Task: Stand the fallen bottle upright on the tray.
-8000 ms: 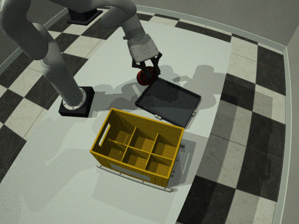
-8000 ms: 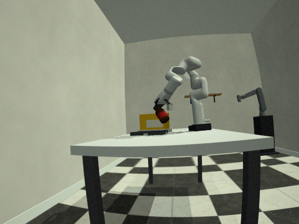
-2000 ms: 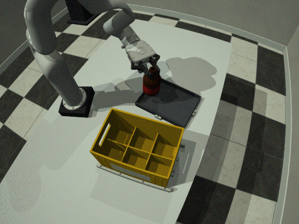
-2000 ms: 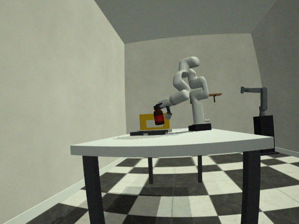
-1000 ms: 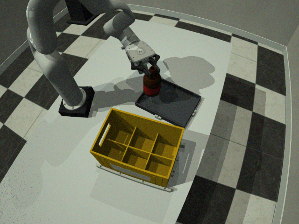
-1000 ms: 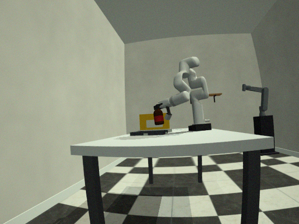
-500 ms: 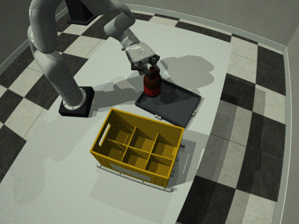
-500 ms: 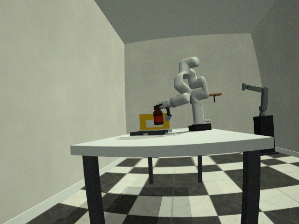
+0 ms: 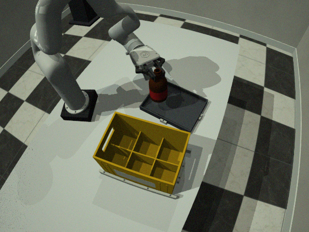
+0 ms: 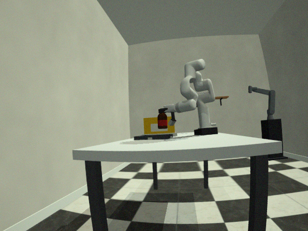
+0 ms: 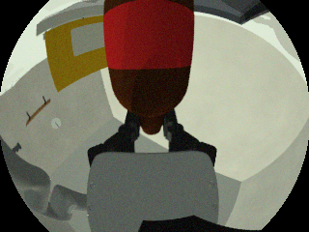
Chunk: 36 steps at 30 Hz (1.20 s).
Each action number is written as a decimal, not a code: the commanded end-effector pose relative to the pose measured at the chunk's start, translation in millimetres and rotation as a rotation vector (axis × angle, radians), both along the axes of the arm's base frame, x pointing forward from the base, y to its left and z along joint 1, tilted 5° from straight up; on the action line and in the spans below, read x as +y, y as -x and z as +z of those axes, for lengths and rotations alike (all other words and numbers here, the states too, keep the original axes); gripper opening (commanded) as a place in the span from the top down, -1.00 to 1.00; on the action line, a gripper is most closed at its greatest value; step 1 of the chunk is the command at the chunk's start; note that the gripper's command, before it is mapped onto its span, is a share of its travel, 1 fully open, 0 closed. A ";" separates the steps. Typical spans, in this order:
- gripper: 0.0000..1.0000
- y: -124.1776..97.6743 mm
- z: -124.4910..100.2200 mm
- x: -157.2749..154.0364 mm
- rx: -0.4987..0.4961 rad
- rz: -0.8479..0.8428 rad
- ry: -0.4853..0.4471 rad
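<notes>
Right now your tool [image 9: 155, 70] is clamped on the neck of the bottle [image 9: 158, 87], which hangs upright just above the near-left corner of the tray [image 9: 194, 119]. Lower it straight down until the base sits flat inside the rim, then release without nudging it. Beside the tray, the crate [image 9: 105, 139] shows six compartments, all with nothing in them.

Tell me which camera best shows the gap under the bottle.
Exterior: side-on, the brown glass bottle with the red label hangs upright, apart from the dark flat tray. Top shows it over the tray's corner, without height. Wrist shows only the jaws clamping its neck.
</notes>
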State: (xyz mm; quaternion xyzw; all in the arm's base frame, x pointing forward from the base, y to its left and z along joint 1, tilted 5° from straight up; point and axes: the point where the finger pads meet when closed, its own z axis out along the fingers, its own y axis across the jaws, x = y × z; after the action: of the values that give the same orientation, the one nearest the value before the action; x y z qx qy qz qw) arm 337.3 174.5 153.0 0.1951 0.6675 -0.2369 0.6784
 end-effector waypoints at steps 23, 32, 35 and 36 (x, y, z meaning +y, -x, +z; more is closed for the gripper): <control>1.00 0.2 0.9 1.3 -0.035 0.004 0.020; 1.00 0.2 0.6 1.3 -0.035 0.004 0.020; 1.00 0.1 0.4 1.3 -0.035 0.004 0.020; 1.00 0.1 0.4 1.3 -0.035 0.004 0.020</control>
State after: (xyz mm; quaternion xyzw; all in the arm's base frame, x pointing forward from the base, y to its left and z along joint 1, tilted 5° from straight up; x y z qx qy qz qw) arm 336.9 175.1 152.7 0.1900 0.6539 -0.2396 0.6920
